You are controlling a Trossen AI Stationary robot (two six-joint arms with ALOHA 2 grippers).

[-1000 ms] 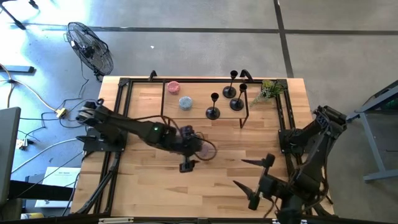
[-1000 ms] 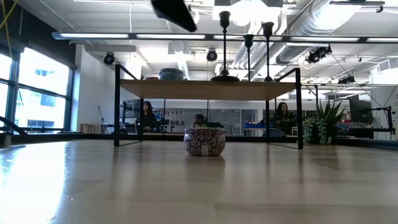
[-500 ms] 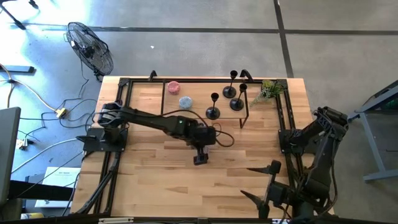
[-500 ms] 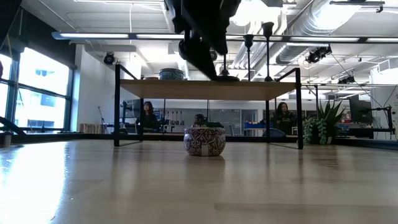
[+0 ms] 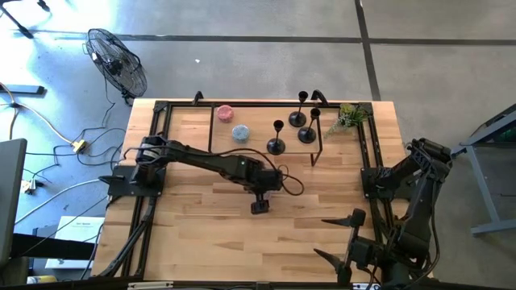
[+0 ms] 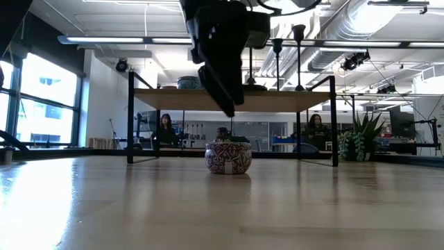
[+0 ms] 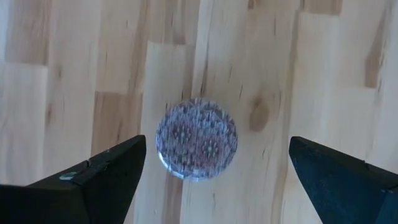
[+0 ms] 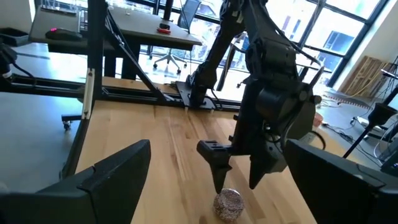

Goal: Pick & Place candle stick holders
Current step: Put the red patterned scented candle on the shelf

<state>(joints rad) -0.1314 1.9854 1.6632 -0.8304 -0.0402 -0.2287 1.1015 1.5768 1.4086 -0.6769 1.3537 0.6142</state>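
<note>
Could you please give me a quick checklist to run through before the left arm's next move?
1. Left gripper open: ok, jaws stand wide.
2. Left gripper lined up with a task object: not ok. It hangs above a small patterned jar on the table, not a candle stick holder.
3. Candle stick holders upright: ok, all three stand on the raised shelf at the far side.
4. Right gripper out of the way: ok, open and waiting at the near right edge.
5. Pink bowl and blue tin apart from the holders: ok.
6. Holder cups empty: cannot tell.
</note>
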